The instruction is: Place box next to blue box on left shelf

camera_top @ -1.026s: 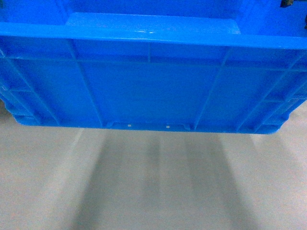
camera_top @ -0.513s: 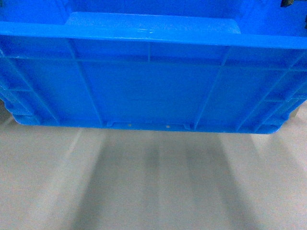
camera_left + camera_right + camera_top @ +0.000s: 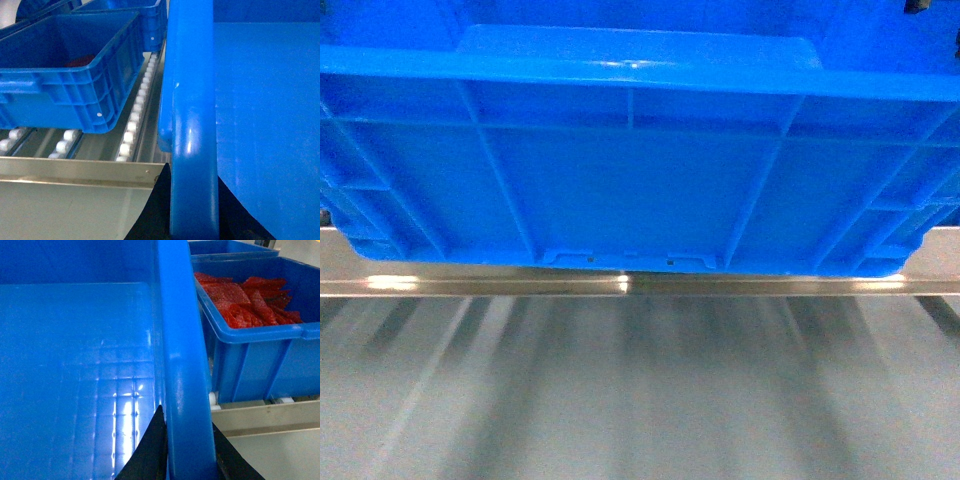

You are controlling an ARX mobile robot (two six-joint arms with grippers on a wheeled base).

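The box [image 3: 630, 180], a large bright blue ribbed crate, fills the upper head view and hangs held between both arms. My left gripper [image 3: 193, 205] is shut on its left rim [image 3: 192, 125], one black finger [image 3: 152, 215] outside and one inside. My right gripper [image 3: 186, 445] is shut on its right rim [image 3: 180, 355] in the same way. The left shelf shows as a silver front rail [image 3: 470, 285] just under the box, with white rollers [image 3: 135, 117] behind it. A blue box [image 3: 70, 75] sits on those rollers to the left of the held box.
Another blue box [image 3: 260, 360], full of red packets [image 3: 245, 300], stands on the rack close to the held box's right side. More blue crates [image 3: 145, 20] sit further back. Pale floor [image 3: 640, 400] lies below the rail.
The shelf's silver front rail has come into the head view beneath the box, where only floor showed before. The box sits the same in the frame and both grips are unchanged.
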